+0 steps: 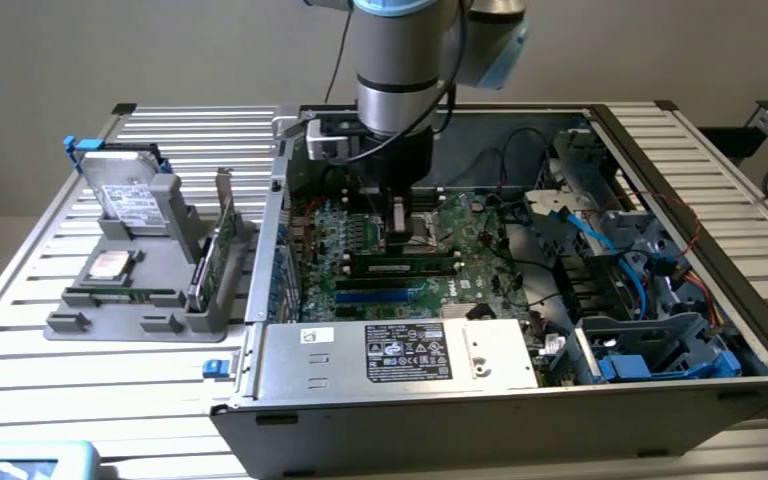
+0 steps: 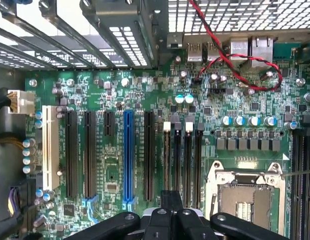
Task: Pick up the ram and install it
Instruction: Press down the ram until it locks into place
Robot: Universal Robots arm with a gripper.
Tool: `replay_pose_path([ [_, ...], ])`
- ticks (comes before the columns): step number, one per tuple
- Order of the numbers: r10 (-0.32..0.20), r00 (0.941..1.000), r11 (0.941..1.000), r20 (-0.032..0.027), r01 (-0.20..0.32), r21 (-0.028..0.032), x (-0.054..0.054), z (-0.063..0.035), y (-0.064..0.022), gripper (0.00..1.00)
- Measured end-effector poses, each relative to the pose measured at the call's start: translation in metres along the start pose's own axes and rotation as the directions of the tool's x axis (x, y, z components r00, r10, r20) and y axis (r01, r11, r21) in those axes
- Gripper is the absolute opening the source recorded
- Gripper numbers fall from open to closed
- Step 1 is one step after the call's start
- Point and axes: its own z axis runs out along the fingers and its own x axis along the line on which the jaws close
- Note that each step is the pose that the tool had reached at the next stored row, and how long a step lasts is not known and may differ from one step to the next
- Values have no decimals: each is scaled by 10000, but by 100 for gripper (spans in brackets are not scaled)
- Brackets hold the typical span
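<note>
One thin green ram [image 1: 404,267] stick in black slot | tool [image 2: 172,200] fingers together, empty | above glossy motherboard [image 2: 144,90]

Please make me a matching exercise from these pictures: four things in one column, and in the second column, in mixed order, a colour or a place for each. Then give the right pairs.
Things:
1. gripper
2. silver processor chip
3. twisted wire
4. long slot between the black slots

Colour or place:
a. red
b. blue
c. lying on the grey holder, outside the computer case
d. inside the computer case, over the motherboard

Pairs: 1-d, 2-c, 3-a, 4-b
</note>
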Motion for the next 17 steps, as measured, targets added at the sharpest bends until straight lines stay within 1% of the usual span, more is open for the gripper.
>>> replay_pose_path([
  [4, -1, 10000, 10000, -4, 1, -1, -1, 26, 24, 11],
  [9, -1, 10000, 10000, -4, 1, -1, -3, 53, 29, 11],
  [12, -1, 10000, 10000, -6, 1, -18, -4, 58, 30, 11],
  [15, -4, 10000, 10000, -1, 4, -50, -5, 67, 30, 11],
  [17, -5, 10000, 10000, -4, 5, -58, -5, 78, 30, 11],
])
